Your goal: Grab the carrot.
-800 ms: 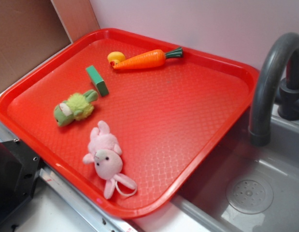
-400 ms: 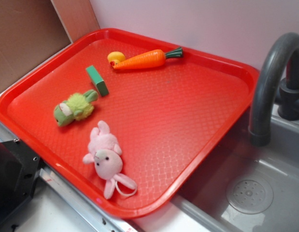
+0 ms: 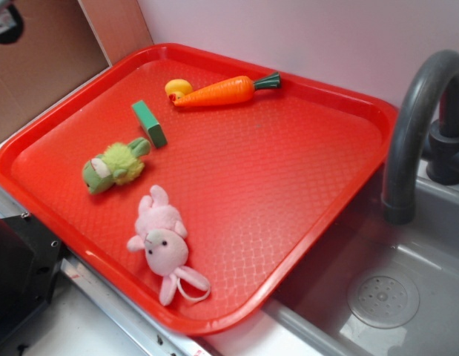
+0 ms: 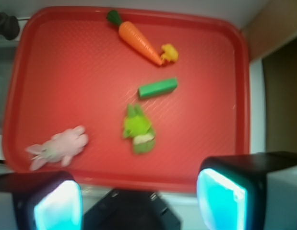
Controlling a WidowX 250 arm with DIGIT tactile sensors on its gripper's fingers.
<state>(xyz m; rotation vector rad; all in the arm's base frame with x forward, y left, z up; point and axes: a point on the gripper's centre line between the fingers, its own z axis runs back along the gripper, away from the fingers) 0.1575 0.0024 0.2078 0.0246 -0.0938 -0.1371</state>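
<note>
Carrot (image 4: 135, 37) on red tray (image 4: 66, 72), tip touching duck (image 4: 169, 52); open gripper (image 4: 138, 201) well apart.

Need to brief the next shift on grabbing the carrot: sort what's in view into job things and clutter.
Job: carrot, gripper, open above the tray's near edge.

Lying about: duck at the carrot's tip, green block, green plush, pink bunny, red tray, faucet.

One red tray (image 3: 348, 185). On it, five toys: one orange carrot (image 3: 218, 92), one small yellow duck (image 3: 177, 89), one green block (image 3: 150, 123), one fuzzy green plush (image 3: 113, 165) and one pink bunny plush (image 3: 164, 242). So two soft toys and three hard ones. Beside the tray, one grey sink (image 3: 429, 297) with one dark tap (image 3: 418, 126).
</note>
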